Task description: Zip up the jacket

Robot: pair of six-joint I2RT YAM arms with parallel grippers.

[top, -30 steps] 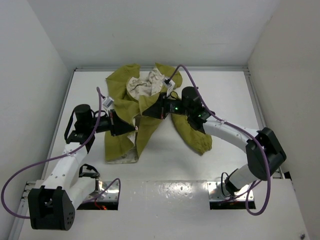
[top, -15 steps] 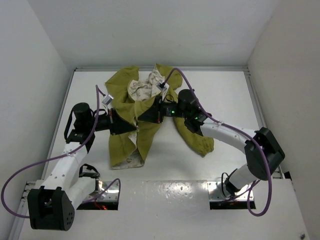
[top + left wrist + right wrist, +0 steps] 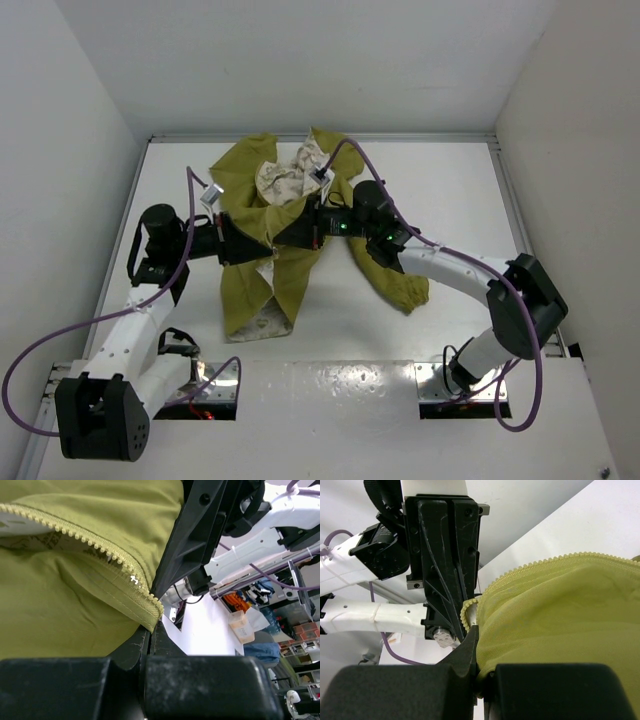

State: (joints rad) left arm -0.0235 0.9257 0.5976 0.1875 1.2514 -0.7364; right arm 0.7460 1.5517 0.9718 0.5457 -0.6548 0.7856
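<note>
The olive-yellow jacket (image 3: pixel 262 275) lies open in the middle of the table, its cream printed lining (image 3: pixel 283 178) showing at the hood. My left gripper (image 3: pixel 265 250) is shut on the jacket's left front edge; the left wrist view shows the zipper teeth (image 3: pixel 95 545) ending at the shut jaws. My right gripper (image 3: pixel 283 236) is shut on the right front edge; the right wrist view shows fabric (image 3: pixel 555 615) and zipper teeth (image 3: pixel 535 564) pinched in it. The two grippers meet tip to tip above the jacket. The zipper slider is not visible.
One sleeve (image 3: pixel 392 275) trails to the right under the right arm. White walls enclose the table (image 3: pixel 450 200) on three sides. Purple cables (image 3: pixel 345 150) loop above both arms.
My right gripper has moved slightly left toward the left one, which has risen a little, pulling the front edges together. The jacket's lower hem has shifted to the right and toward me.
</note>
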